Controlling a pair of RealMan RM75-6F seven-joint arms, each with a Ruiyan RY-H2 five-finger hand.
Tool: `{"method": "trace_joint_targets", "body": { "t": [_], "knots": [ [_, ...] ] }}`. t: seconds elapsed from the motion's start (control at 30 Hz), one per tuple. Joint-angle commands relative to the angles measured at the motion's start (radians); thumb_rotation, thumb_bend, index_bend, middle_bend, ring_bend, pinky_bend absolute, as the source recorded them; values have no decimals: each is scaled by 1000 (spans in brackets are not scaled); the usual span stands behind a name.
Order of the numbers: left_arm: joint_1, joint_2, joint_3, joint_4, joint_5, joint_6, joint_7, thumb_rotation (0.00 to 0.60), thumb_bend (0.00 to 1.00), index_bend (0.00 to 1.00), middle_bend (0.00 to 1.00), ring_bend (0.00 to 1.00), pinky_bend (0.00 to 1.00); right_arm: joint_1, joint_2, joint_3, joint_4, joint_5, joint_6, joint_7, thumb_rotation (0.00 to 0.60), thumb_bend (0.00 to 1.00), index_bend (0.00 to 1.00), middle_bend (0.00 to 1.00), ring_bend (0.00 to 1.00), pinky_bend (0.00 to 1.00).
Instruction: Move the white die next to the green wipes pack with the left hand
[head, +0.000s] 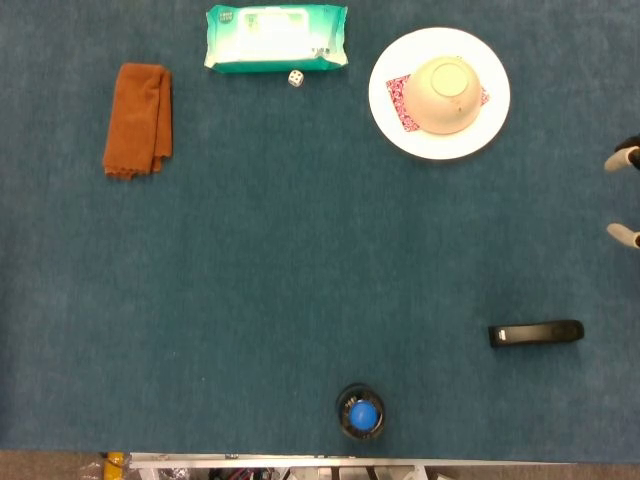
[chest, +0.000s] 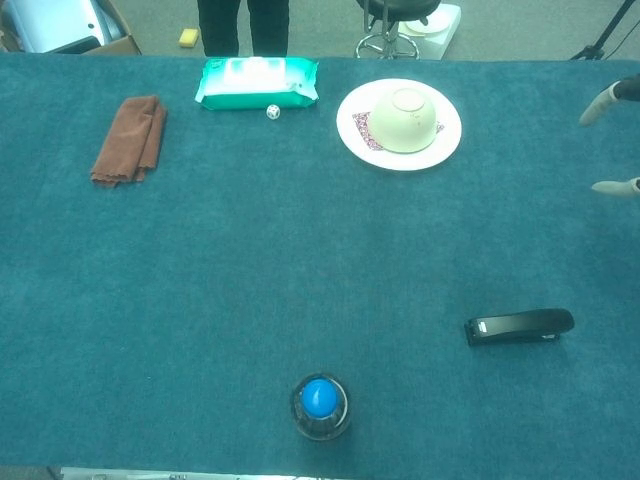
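white die (head: 296, 78) touching or just beside green wipes pack (head: 277, 37), at 12 o'clock | left hand out of both views | right hand (head: 624, 195) at 3 o'clock edge, fingertips apart, apparently empty | wide bare cloth mid-table

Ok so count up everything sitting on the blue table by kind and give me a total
Wipes pack: 1
Die: 1
Brown cloth: 1
Plate: 1
Upturned bowl: 1
Patterned card under the bowl: 1
Stapler: 1
Blue-capped container: 1
Total: 8
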Motion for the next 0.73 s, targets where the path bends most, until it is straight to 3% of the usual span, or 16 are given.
{"method": "trace_joint_targets", "body": {
  "t": [0.03, 0.3, 0.73],
  "knots": [
    [-1, -9, 5, 26, 31, -7, -26, 600, 263, 339, 0, 0, 0, -37, 35, -26, -65, -16, 49, -110, 600, 0, 379, 318, 206, 188],
    [-11, -45, 17, 111, 102, -28, -91, 600, 264, 346, 0, 0, 0, -126, 61, -47, -141, -23, 175, -225, 600, 0, 379, 318, 207, 188],
    [9, -50, 21, 108, 119, -25, -103, 600, 263, 346, 0, 0, 0, -172, 44, -53, -142, -32, 212, -233, 600, 0, 378, 318, 207, 188]
  ]
}}
